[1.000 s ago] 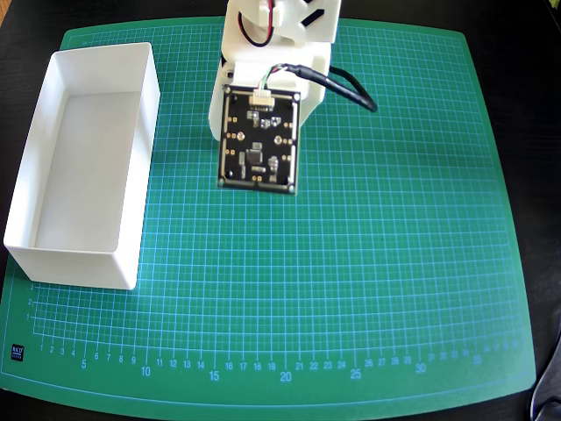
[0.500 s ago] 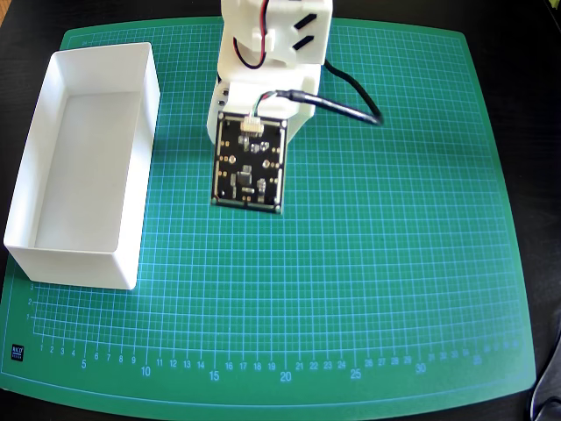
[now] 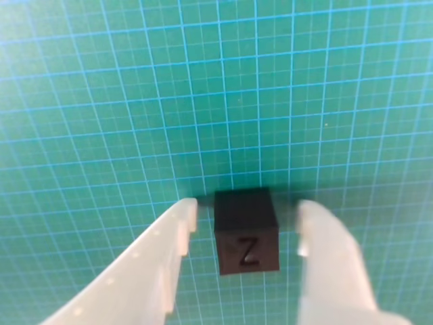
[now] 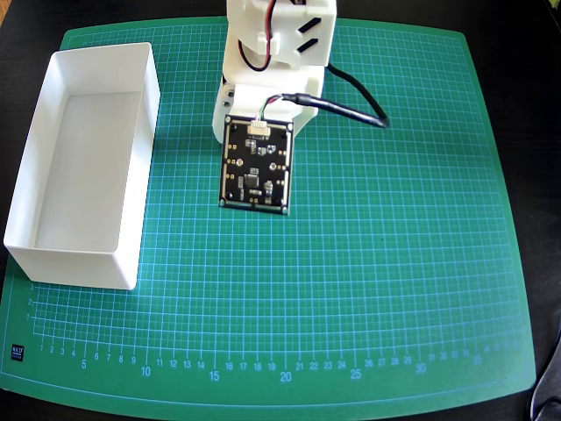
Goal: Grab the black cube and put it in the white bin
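Wrist view: claw [image 3: 247, 220] spread around black cube [image 3: 246, 231].

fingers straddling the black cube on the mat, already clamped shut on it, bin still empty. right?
Not clamped. The wrist view shows the black cube between the open fingers, with mat visible in a gap on each side. The rest holds: the cube sits on the green mat, and the overhead view shows the white bin empty.

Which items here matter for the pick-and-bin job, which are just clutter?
Job:
- small matte black cube, sitting between the open white fingers
- long rectangular white plastic bin, empty

Not job:
- green gridded cutting mat
- dark circuit board on the arm
- black cable
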Controlling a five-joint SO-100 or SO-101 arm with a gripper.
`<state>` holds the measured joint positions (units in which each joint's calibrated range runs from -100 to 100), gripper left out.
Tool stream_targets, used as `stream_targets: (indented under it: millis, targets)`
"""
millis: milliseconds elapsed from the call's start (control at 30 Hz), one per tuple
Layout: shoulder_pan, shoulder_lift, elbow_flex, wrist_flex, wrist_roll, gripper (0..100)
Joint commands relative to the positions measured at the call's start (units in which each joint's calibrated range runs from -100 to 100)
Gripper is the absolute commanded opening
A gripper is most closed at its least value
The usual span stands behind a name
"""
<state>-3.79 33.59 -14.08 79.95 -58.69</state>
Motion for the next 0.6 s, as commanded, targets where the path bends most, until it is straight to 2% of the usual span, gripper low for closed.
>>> stream_targets:
  millis: [0, 567]
  targets:
    - [-0.06, -1.79, 0.14, 0.32, 0.13, 14]
    - [-1.06, -0.94, -3.47, 5.36, -2.02, 12]
